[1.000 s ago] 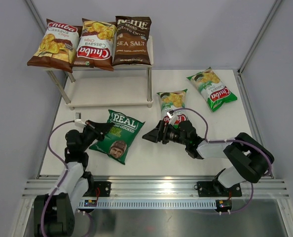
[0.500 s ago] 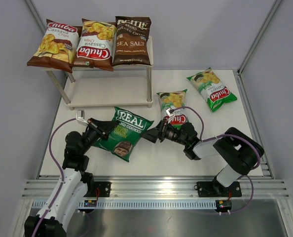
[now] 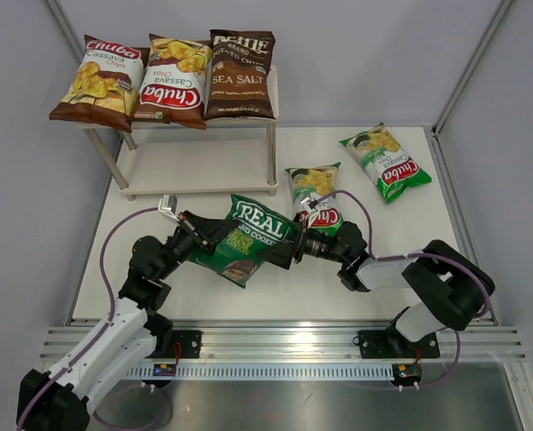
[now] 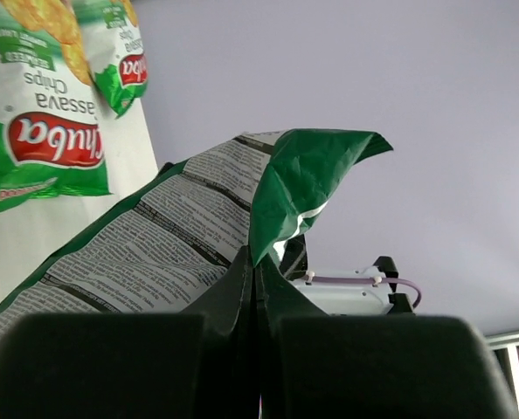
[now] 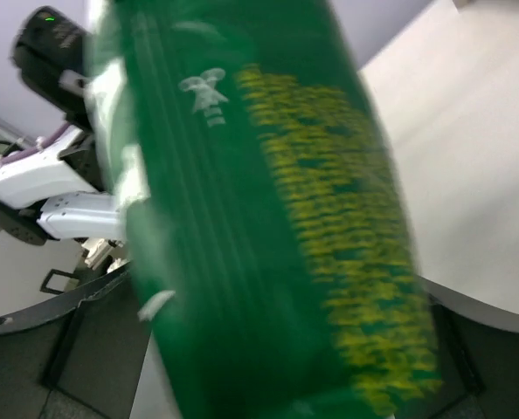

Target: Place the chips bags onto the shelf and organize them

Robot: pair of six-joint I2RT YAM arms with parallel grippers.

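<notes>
Since a second ago the REAL bag [image 3: 247,238] has come up off the bench [image 3: 275,292] and swung toward the right arm. The right arm has closed in on the bag's far edge.

The left jaws are pressed together on the bag's left edge. The left wrist view shows them pinching the printed back panel [image 4: 155,253]. The right jaws are spread wide. In the right wrist view the bag [image 5: 268,218] is a green blur that fills the gap between them, so they straddle its right edge without clamping it.

The bag hangs tilted just in front of the shelf's front right leg, between the two arms. Its long axis slants from its top, nearest the shelf, down to its bottom on the side away from the shelf.

On the shelf's top board lie two brown Chuba bags [image 3: 99,81] [image 3: 170,83] and the Kettle bag [image 3: 240,74], side by side across its width. The lower board looks bare. Two green Chuba bags [image 3: 316,190] [image 3: 388,162] lie on the bench to the right of the shelf.

My reading is that the open lower board is the target. It sits behind and to the left of the bag, on the left arm's side, and that arm already has the grip. The bag's top leads toward the opening, so a push along its long axis should carry it under the top board. The single edge pinch could let it sag or twist on the way.
</notes>
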